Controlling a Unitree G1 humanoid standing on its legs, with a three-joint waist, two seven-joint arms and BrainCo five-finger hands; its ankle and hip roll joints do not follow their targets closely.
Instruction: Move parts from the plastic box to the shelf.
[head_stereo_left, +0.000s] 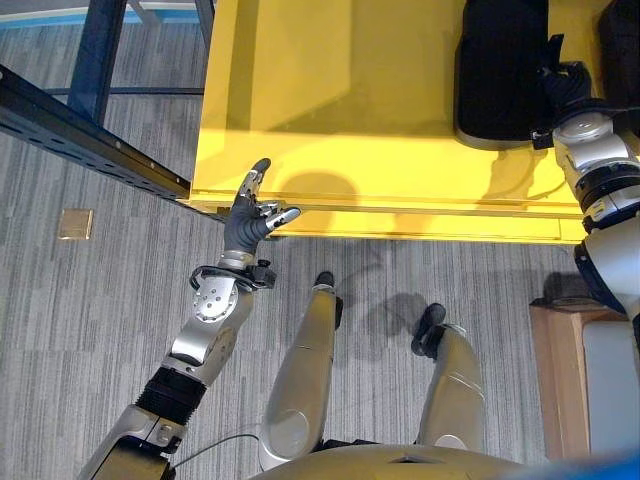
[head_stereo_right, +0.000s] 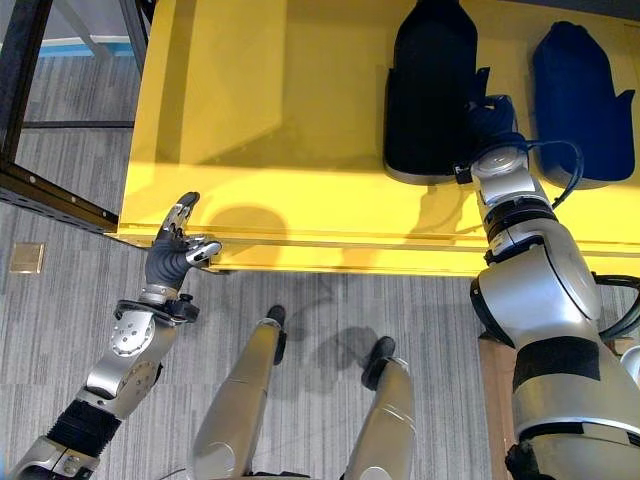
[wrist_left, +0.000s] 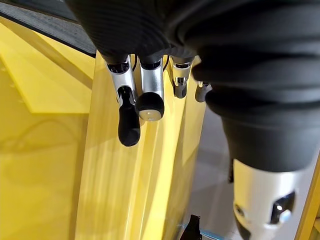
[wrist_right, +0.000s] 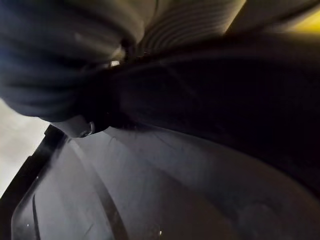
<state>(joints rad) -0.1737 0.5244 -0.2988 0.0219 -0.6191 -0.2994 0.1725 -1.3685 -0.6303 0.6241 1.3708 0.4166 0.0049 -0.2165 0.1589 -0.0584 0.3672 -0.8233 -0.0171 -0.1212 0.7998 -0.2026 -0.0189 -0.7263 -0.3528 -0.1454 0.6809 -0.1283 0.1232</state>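
My right hand (head_stereo_right: 490, 118) reaches onto the black part (head_stereo_right: 430, 85) lying lengthwise on the yellow surface, fingers hidden so I cannot tell its grip, while my left hand (head_stereo_right: 172, 250), fingers loosely spread, hovers at the surface's near corner.

Head eyes look down, sharing yellow surface (head_stereo_left: 400, 120) (wrists close-up).

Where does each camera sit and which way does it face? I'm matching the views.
Left eye: head, looking down at the yellow surface and the open left hand at its near edge.
Right eye: same scene from beside it; the right hand is at a black part.
Left wrist: along the left hand's fingers over the surface's edge.
Right wrist: against the black part.
Both eyes share the surface.
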